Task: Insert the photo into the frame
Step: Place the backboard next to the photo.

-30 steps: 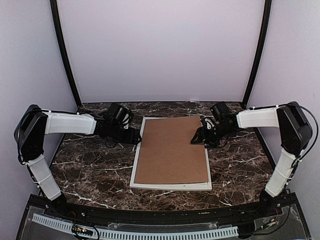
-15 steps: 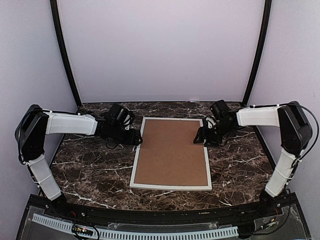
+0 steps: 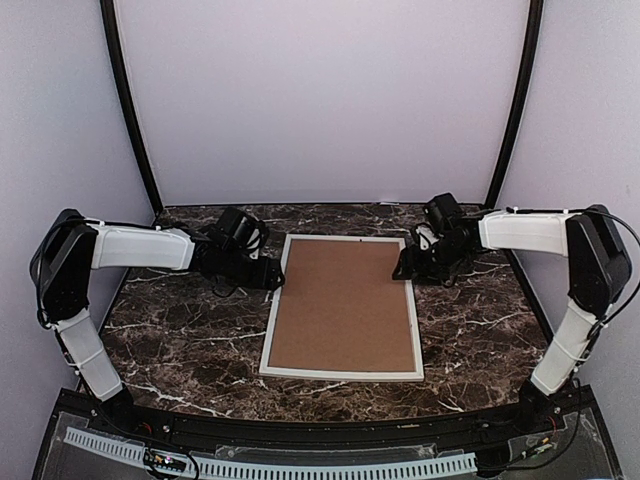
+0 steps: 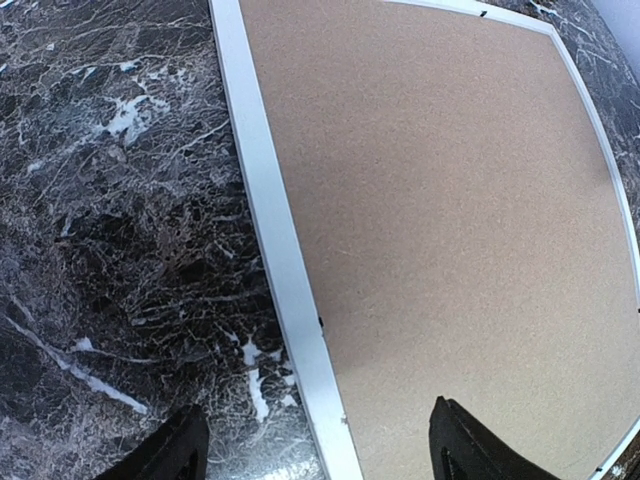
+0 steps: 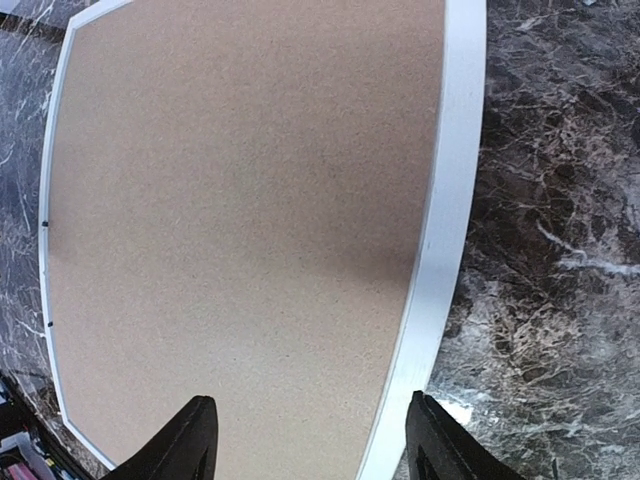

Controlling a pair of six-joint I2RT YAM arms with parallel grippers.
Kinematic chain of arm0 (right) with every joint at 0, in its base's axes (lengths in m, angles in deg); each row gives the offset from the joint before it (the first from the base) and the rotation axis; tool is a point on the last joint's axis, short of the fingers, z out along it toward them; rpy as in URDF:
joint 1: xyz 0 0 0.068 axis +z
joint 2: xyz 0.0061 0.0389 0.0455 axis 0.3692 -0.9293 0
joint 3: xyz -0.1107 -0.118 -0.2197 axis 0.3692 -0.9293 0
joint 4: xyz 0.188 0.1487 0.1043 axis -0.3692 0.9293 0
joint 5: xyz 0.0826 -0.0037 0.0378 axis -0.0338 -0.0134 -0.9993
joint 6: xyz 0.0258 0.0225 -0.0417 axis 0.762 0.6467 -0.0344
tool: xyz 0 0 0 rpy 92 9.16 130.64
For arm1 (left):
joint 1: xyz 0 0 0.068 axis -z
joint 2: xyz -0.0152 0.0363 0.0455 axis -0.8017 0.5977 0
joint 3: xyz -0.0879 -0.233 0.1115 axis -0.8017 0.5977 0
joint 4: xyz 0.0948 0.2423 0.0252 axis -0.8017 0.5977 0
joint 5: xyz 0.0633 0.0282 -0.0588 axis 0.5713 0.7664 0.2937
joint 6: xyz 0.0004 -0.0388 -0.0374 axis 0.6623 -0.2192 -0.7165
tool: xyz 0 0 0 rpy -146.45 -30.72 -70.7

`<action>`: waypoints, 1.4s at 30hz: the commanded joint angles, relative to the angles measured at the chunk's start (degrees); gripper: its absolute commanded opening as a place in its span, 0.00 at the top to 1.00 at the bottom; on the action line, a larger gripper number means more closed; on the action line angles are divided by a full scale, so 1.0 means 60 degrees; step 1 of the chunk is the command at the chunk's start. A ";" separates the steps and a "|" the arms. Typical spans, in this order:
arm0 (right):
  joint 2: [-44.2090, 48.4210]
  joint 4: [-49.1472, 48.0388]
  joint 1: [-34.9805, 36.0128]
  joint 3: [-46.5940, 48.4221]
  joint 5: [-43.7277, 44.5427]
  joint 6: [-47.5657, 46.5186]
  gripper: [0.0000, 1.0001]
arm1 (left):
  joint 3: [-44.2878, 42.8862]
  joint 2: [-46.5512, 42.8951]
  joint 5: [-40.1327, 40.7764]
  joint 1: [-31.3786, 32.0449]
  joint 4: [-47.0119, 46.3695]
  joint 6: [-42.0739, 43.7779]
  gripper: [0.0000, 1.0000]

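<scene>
Over frame (image 3: pixel 340 373) edges: left pincer (image 3: pixel 277 279), right pincer (image 3: pixel 401 270) (spread).

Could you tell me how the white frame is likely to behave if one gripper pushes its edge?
The frame lies flat on the smooth marble table, so it would probably slide, not tip. Pushed off-centre, it may pivot. Its brown backing board looks stiff, unlikely to flop.
</scene>
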 commanded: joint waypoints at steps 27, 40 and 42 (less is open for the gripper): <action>-0.0847 -0.0450 -0.0327 -0.0587 0.0656 -0.0702 0.69 | -0.0651 0.0096 0.0252 -0.0078 0.0586 0.0470 0.25; -0.0820 -0.0832 -0.0401 -0.1114 0.0618 -0.0637 0.77 | -0.0787 0.0205 0.0475 -0.0274 0.0750 0.0410 0.22; -0.0713 -0.0788 -0.0402 -0.1215 0.0744 -0.0653 0.81 | -0.0893 0.0286 0.0396 -0.0332 0.0826 0.0364 0.22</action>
